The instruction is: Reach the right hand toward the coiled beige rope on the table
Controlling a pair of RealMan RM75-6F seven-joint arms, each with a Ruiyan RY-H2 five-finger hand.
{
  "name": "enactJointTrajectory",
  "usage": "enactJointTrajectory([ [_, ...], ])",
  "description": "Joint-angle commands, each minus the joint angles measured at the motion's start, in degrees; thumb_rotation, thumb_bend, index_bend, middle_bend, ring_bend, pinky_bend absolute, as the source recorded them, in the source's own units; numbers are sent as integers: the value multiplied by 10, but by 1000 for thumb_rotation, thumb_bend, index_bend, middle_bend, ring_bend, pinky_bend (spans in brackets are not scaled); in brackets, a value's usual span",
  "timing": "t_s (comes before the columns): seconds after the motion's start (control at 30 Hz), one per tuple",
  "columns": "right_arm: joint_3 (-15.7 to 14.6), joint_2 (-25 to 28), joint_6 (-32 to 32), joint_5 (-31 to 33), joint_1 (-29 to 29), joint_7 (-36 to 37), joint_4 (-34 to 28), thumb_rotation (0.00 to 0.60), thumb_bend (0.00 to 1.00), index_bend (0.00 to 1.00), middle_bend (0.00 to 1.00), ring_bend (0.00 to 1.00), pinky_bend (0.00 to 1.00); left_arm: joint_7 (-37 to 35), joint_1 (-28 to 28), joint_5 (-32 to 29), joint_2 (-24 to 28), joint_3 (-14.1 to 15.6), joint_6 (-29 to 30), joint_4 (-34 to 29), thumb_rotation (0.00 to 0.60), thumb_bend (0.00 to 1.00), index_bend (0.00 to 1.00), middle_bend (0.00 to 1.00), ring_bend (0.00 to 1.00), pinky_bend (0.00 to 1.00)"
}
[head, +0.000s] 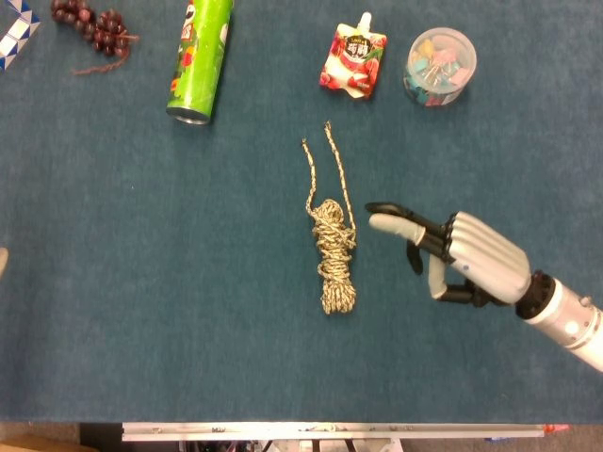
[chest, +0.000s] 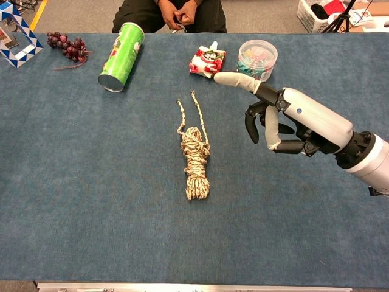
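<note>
The coiled beige rope (head: 334, 256) lies in the middle of the blue table, its two loose ends pointing away from me; the chest view shows the rope (chest: 196, 162) too. My right hand (head: 459, 256) hovers just to the rope's right, apart from it, holding nothing. One finger stretches out towards the bundle and the others hang spread and bent down. In the chest view the right hand (chest: 285, 119) is raised above the table, with the outstretched finger pointing left. Only a fingertip of my left hand shows, at the left edge of the head view.
Along the far edge lie a green chip can (head: 201, 59) on its side, a red drink pouch (head: 354, 58), a clear tub of clips (head: 439, 66) and a bunch of grapes (head: 89, 23). A seated person (chest: 171, 12) is behind the table.
</note>
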Motion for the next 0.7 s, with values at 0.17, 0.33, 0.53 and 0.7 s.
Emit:
enactJointTrajectory([
  [0.17, -19, -24, 52, -16, 7, 13, 23, 600, 992, 0, 99, 671, 1000, 9, -3, -5, -3, 1, -11, 2, 600, 227, 0, 0, 0, 0],
  [0.33, -26, -32, 65, -11, 14, 29, 32, 600, 992, 0, 114, 681, 1000, 12, -6, -5, -4, 0, -14, 2, 600, 227, 0, 0, 0, 0],
  [0.53, -27, -36, 71, -3, 24, 38, 32, 600, 992, 0, 115, 681, 1000, 11, -4, -9, -3, -1, -13, 5, 600, 227, 0, 0, 0, 0],
  [0.7, -30, -43, 73, 2, 32, 42, 34, 600, 992, 0, 116, 681, 1000, 8, -3, -10, -2, 0, -12, 6, 600, 227, 0, 0, 0, 0],
])
